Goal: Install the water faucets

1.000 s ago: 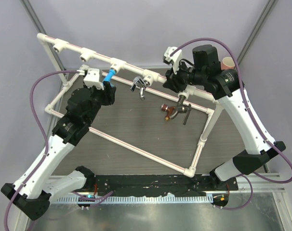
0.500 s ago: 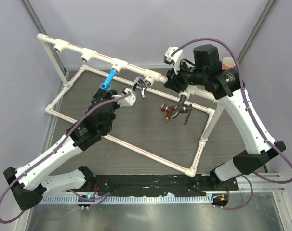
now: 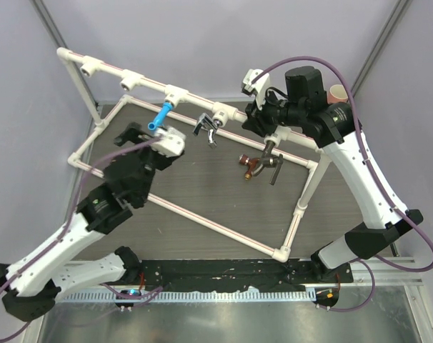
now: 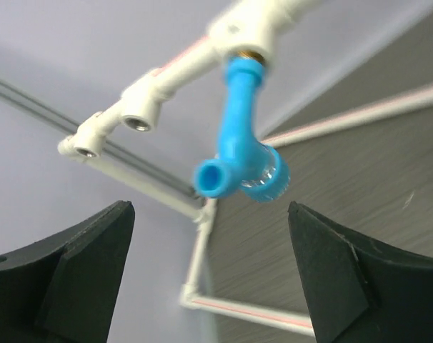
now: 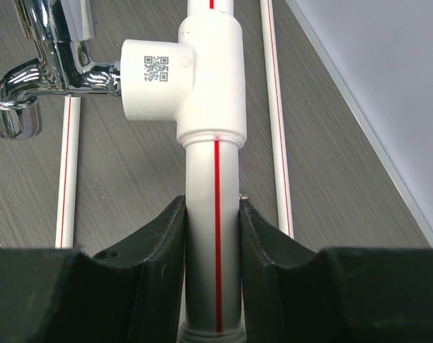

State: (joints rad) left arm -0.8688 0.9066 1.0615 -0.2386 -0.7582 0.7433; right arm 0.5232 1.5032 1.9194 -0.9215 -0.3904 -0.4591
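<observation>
Left gripper [image 4: 209,214] gapes wide, holding nothing; we see the blue faucet [image 4: 239,128] just ahead, hanging from its socket [image 4: 246,32] on the white pipe [image 4: 179,66]. Next along, the silver faucet [image 5: 56,43]; beside it our right gripper [image 5: 212,211] clamps that pipe tight.

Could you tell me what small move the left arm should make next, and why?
Probably bring the open left tool back to the blue faucet to turn it further in: it already sits in its tee, jaws clear of it, and two sockets stand empty.
</observation>
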